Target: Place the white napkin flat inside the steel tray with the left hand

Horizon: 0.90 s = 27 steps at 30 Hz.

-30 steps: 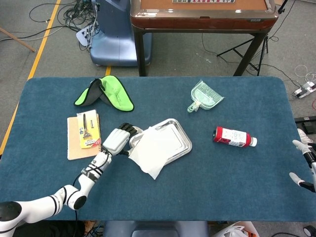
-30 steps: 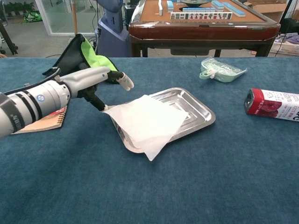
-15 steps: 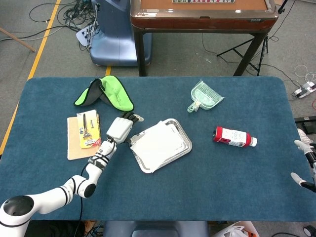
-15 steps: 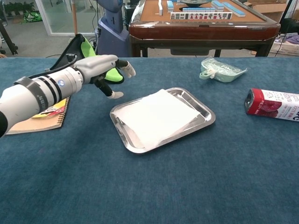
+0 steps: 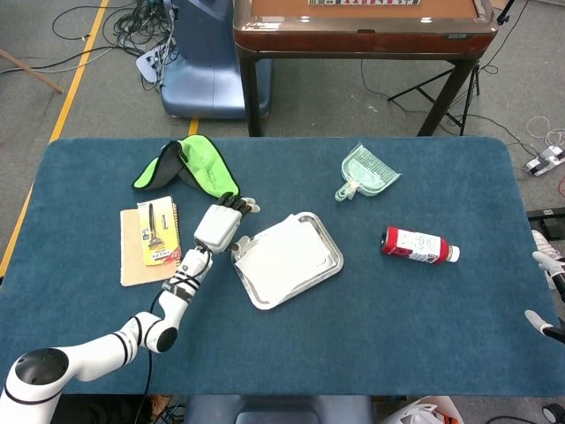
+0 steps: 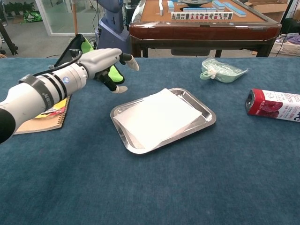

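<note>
Napkin [image 6: 157, 118] now lies flat inside steel tray [image 6: 206, 123]; 1 s ago a corner hung over tray's near edge. Left hand [image 6: 107, 59] has let go, lifted back-left, fingers apart, holding nothing. Right hand [image 5: 549, 291] barely at frame edge, state can't tell. Task looks done.

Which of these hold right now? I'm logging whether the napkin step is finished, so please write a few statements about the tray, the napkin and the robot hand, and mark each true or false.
1. The white napkin lies inside the steel tray. True.
2. The left robot hand grips the napkin. False: it holds nothing and is clear of the tray, fingers apart.
3. The red bottle stands upright. False: it lies on its side.
4. The notebook lies on the left hand's side of the tray. True.
5. The green dustpan sits in the tray. False: it lies on the table beyond the tray.
</note>
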{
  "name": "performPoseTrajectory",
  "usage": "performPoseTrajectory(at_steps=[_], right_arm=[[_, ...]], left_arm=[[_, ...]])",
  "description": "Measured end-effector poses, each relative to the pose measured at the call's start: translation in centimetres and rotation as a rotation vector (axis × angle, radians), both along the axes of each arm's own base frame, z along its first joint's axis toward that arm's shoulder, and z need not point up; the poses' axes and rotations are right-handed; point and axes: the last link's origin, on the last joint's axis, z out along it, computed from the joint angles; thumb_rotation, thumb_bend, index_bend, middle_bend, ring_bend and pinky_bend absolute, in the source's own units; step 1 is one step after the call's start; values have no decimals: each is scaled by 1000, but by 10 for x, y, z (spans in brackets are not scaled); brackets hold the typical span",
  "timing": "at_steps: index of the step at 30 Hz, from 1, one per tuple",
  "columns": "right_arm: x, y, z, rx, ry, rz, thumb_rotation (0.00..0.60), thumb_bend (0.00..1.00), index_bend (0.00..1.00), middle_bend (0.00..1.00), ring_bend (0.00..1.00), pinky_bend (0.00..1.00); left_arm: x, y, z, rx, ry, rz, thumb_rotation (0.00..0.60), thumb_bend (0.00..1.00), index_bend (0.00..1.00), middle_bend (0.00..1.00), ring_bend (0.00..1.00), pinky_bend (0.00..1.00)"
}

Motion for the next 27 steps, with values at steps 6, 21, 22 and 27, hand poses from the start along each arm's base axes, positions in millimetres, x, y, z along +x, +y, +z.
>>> performPoseTrajectory(at_steps=[6,21,22,27], right_arm=[[2,-3,-3,9,-1,8,600,85,210,313,200,253],[2,-6,-6,14,2,1,600,85,210,313,200,253],[2,-6,-6,13,2,1,600,84,210,313,200,253],[1,-5,-5,8,1,-1,600,85,210,313,200,253]], left_arm=[[0,-20,17,-44,-11,-103,600,264,411,750,673,615],[-5,-66,27,-346,176,-168,161,380,257,1000,1000,1000],[-5,-68,26,-360,197,-166,148,381,254,1000,1000,1000],[-5,-72,24,-391,251,-153,143,381,245,1000,1000,1000]])
